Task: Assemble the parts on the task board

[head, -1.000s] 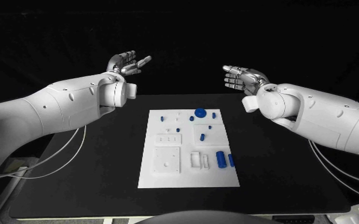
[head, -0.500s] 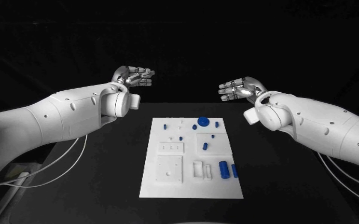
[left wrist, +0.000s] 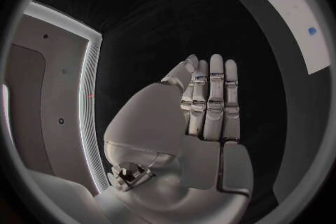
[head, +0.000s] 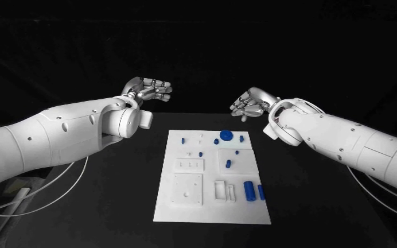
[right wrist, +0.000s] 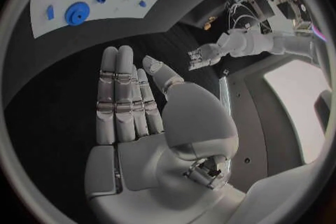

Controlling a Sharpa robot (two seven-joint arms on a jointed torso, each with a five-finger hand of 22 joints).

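No readable text, labels, brand names, numbers or signs appear on the task board (head: 211, 202), the arms or the table.

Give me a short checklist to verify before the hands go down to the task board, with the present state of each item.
1. Left hand holds nothing: ok, fingers straight in the left wrist view.
2. Right hand holds nothing: ok.
3. Both hands are apart from the task board: ok, they hover beyond its far edge.
4. Round blue part lies free on the board: ok, nothing covers it.
5. Blue cylinder near the front right is reachable: ok, unobstructed.
6. Which parts are already seated: cannot tell.
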